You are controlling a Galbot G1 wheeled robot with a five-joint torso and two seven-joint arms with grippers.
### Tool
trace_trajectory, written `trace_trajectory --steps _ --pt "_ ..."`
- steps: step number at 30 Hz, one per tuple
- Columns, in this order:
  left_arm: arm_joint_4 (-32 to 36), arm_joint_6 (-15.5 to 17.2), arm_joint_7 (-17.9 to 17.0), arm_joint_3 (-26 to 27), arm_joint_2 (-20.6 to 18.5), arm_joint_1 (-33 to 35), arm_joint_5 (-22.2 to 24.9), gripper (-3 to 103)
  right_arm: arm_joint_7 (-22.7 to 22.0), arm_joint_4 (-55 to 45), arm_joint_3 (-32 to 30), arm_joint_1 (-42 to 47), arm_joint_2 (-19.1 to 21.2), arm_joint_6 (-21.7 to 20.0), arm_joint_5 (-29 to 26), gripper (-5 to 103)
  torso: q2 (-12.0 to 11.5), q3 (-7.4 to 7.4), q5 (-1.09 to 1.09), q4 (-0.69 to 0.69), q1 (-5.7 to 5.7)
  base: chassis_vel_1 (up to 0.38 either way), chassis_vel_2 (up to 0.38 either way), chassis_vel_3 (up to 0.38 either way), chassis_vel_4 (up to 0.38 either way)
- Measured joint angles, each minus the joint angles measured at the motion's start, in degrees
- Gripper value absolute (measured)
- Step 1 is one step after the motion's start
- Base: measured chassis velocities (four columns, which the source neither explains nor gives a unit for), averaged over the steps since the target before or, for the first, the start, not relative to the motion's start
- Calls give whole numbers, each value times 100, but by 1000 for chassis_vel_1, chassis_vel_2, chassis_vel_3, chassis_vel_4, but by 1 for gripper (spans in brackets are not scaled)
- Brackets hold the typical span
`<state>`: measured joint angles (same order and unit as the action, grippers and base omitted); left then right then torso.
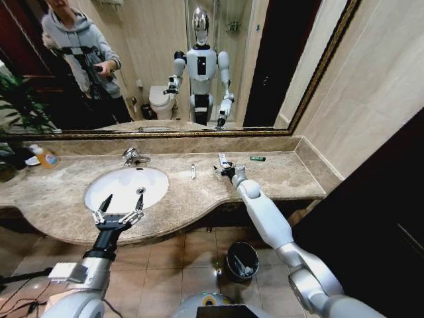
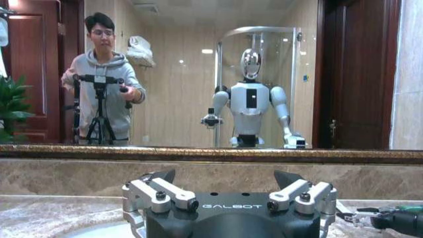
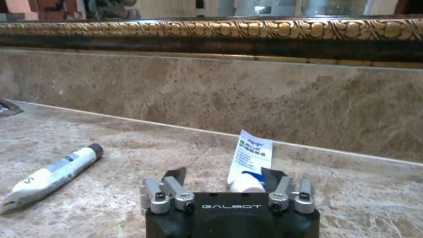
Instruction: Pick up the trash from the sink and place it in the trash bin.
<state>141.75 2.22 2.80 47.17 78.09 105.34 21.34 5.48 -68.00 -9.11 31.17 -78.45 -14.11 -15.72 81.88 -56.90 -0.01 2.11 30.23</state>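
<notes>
Right gripper (image 3: 228, 184): jaws open around the cap end of a white tube (image 3: 250, 158) lying on the countertop (image 1: 278, 173), not yet closed.
Left gripper (image 1: 119, 209): open, empty, above the sink (image 1: 126, 187) front rim.
Other trash: capped white tube (image 1: 193, 171), green tube (image 1: 257, 158), both on the counter.
Trash bin (image 1: 242, 260): on the floor below; some pieces already inside.
Progress: partway.

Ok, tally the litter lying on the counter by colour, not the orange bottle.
White tubes: 2, the second by the right gripper
Green tubes: 1
Total: 3
</notes>
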Motion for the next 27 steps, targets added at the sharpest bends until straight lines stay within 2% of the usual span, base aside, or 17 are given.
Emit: trace_trajectory --steps 1,4,6,7,12,13,14,16,20,22,24,25,27 --pt "0 0 0 0 0 0 0 100 0 0 0 0 0 0 0 80 0 0 0 0 0 0 0 0 0" --pt "0 0 0 0 0 0 0 100 6 25 -36 16 19 18 -71 63 0 0 0 0 0 0 0 0 0" --pt "0 0 0 0 0 0 0 100 4 18 -37 30 31 -2 -143 63 0 0 0 0 0 0 0 0 0" --pt "0 0 0 0 0 0 0 100 2 9 -47 55 46 -18 -188 52 0 0 0 0 0 0 0 0 0" --pt "0 0 0 0 0 0 0 100 33 -19 -76 104 102 6 -142 42 0 0 0 -1 0 0 0 0 0" --pt "0 0 0 0 0 0 0 100 43 -37 -83 119 120 16 -141 31 0 0 1 0 0 0 0 0 0" --pt "0 0 0 0 0 0 0 100 45 -58 -93 129 132 21 -144 27 0 0 1 0 0 0 0 0 0" --pt "0 0 0 0 0 0 0 100 46 -79 -103 140 144 26 -152 27 0 0 1 0 0 0 0 0 0" --pt "0 0 0 0 0 0 0 100 44 -310 -156 240 248 48 -238 13 0 0 2 0 0 0 0 0 0" --pt "0 0 0 0 0 0 0 100 44 -345 -162 256 262 55 -247 13 0 0 2 0 0 0 0 0 0" --pt "0 0 0 0 0 0 0 100 44 -539 -204 332 347 91 -304 9 0 0 1 0 0 0 0 0 0" --pt "0 0 0 0 0 0 0 100 40 -773 -249 438 449 100 -392 2 0 0 1 0 0 0 0 0 0" --pt "0 0 0 0 0 0 0 100 27 -1085 -311 581 588 96 -521 1 0 0 2 0 0 0 0 0 0"
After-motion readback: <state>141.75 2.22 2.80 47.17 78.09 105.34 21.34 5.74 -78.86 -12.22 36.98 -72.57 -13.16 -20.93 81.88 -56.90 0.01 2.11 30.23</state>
